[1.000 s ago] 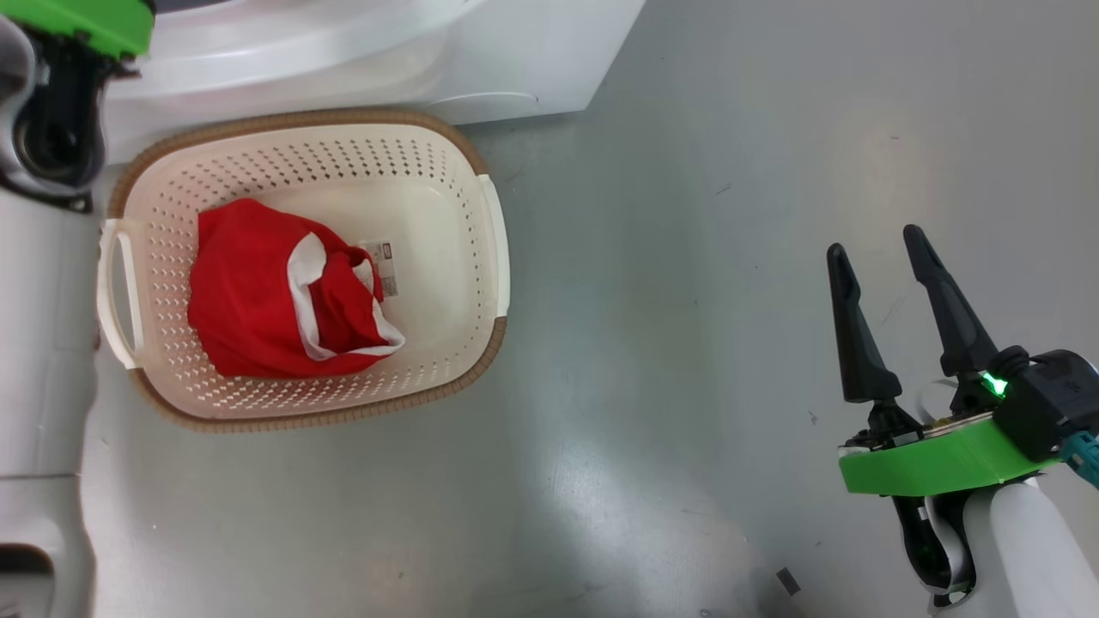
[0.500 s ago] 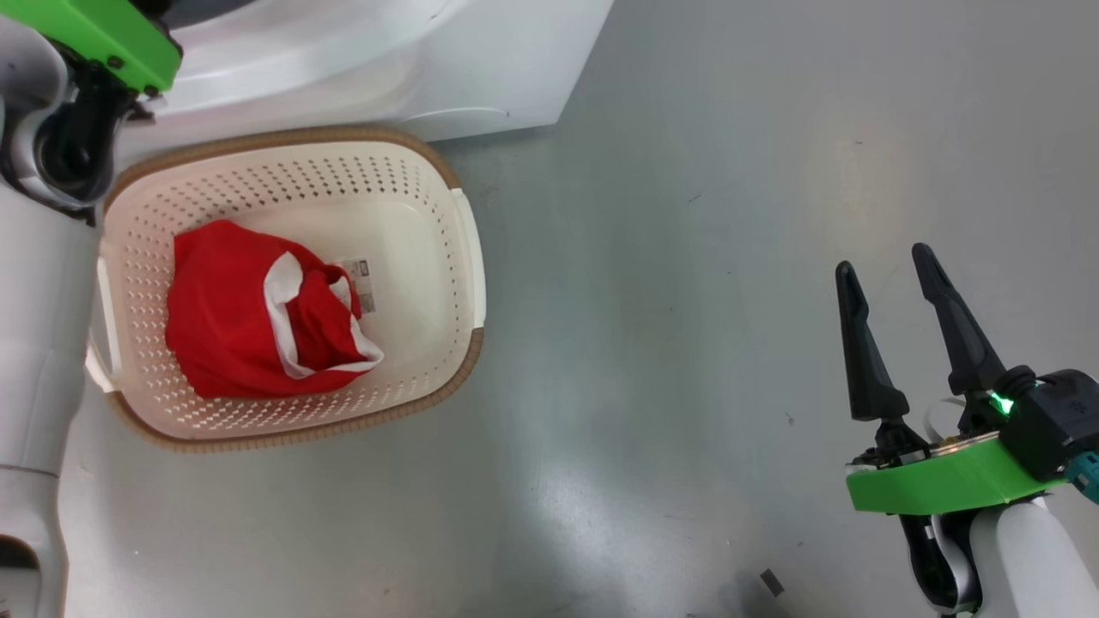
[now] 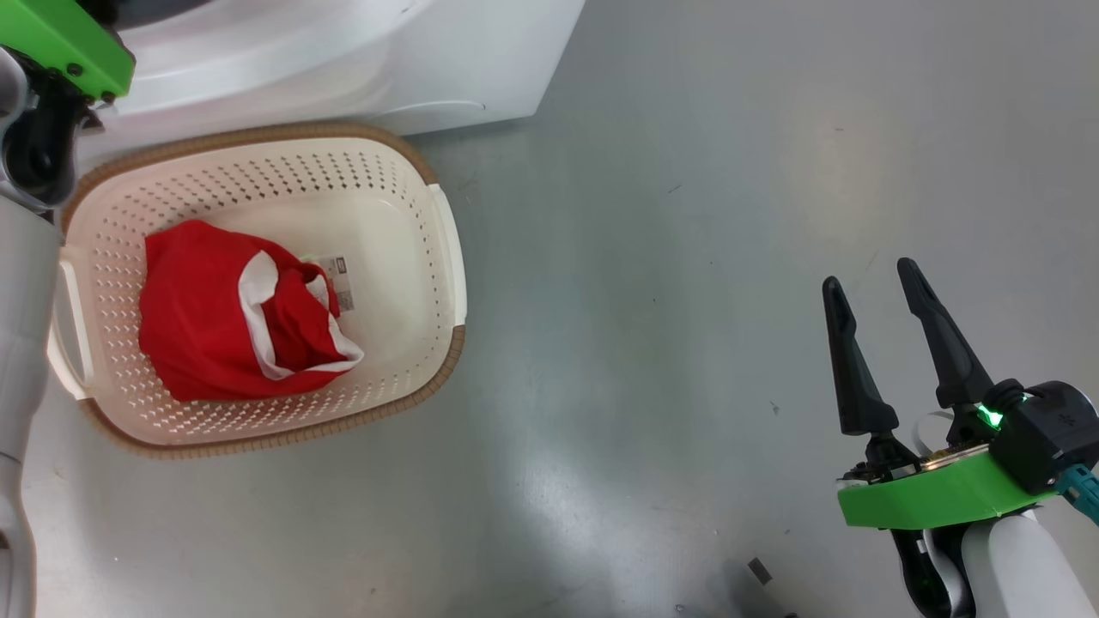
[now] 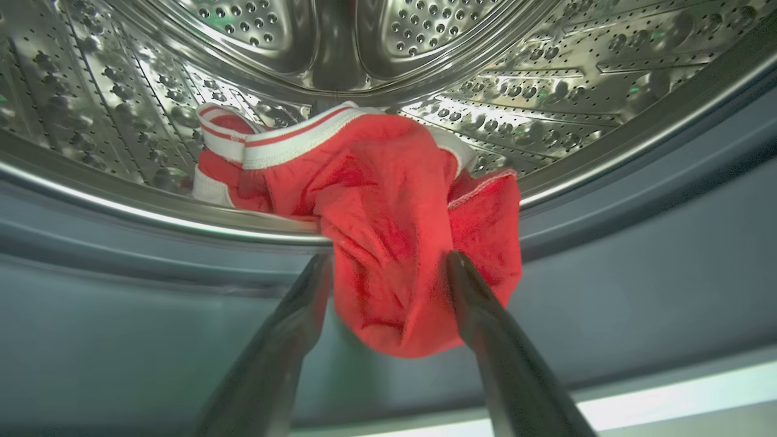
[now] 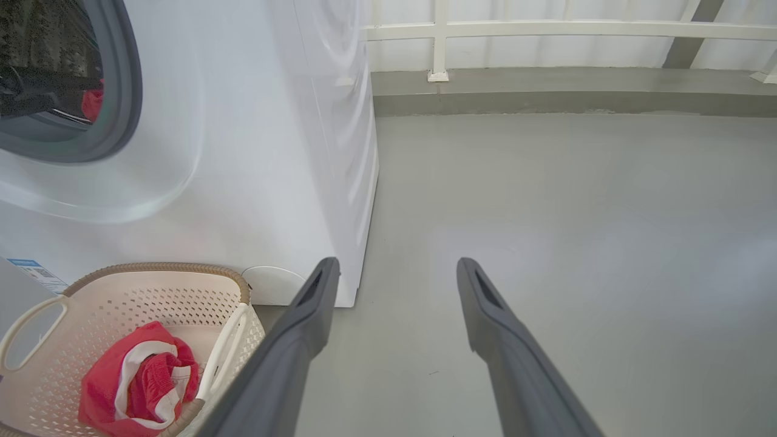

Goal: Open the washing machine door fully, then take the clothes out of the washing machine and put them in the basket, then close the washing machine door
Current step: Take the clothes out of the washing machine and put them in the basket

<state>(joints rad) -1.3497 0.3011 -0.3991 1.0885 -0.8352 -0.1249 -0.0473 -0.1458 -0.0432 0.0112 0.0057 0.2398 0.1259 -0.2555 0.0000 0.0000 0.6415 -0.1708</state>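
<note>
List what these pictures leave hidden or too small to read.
Left wrist view: the red garment draped over the drum lip hides whatever lies behind it.
Head view: the barcode sticker in the basket is too small to read, and the red clothes overlap its edge.
Right wrist view: the blue label on the washing machine is too small to read.

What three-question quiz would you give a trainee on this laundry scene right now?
1. True or false: the basket holds a red garment.
2. The left gripper, open, straddles: A) the hanging garment on the steel drum lip; B) a basket handle; C) the door.
3. What does the right gripper hold?
Key: 1 true; 2 A; 3 nothing, it is open.
</note>
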